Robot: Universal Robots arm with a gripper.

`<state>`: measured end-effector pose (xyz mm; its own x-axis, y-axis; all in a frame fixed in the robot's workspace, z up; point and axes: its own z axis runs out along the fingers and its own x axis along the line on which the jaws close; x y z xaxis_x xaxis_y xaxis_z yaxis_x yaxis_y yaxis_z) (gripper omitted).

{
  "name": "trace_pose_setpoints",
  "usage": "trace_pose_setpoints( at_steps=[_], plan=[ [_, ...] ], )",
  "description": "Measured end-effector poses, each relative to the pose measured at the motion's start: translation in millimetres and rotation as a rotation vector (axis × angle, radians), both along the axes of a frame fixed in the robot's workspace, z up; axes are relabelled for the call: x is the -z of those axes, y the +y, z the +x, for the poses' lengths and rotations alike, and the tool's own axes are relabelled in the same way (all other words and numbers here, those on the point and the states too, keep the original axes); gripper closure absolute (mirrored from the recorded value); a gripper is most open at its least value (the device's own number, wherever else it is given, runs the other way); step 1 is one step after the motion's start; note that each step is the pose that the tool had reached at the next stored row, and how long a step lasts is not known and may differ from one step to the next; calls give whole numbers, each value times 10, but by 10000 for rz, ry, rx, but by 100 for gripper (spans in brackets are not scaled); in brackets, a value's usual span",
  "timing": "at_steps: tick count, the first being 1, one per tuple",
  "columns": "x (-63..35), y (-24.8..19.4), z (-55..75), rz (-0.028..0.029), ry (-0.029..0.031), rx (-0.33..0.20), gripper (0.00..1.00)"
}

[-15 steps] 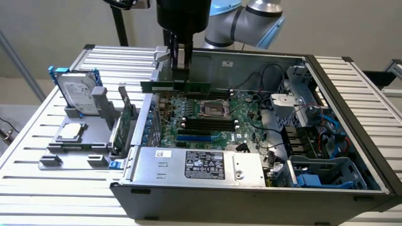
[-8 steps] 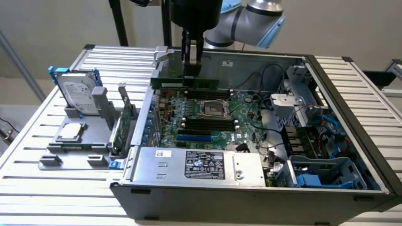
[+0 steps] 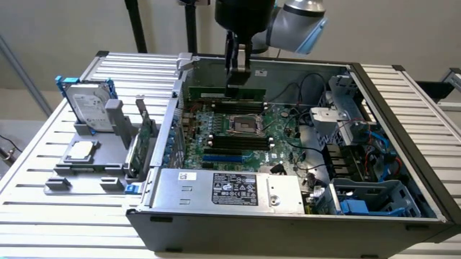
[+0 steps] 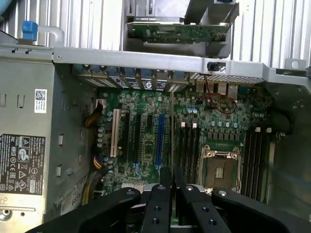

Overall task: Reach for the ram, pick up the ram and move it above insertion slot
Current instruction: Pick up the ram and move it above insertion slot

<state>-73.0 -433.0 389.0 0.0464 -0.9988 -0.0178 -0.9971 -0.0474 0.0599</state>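
Claw (image 3: pixel 238 69) clamped on the ram (image 3: pixel 232 93), hanging edge-down over the motherboard (image 3: pixel 238 135) near the case's far wall. Carry step, seemingly; lowering calls for lining the stick up with a memory slot (image 3: pixel 238 141).

One open computer case (image 3: pixel 288 216), one ram (image 3: pixel 232 93), one hard drive (image 3: pixel 90 102), one expansion card (image 3: pixel 146 132), one claw (image 3: pixel 236 73), one tabletop (image 3: pixel 43 178).

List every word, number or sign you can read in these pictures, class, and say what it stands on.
None can be read.
Power supply label: print too small.
White barcode sticker: blurred.
Hard drive label: too small.
Motherboard markings: illegible.
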Motion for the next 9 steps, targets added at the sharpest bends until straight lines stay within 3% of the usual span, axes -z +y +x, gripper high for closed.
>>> trace_pose_setpoints(
  at_steps=[9],
  plan=[
    [-1, 20, 221, 21, 0, 71, 87]
  ],
)
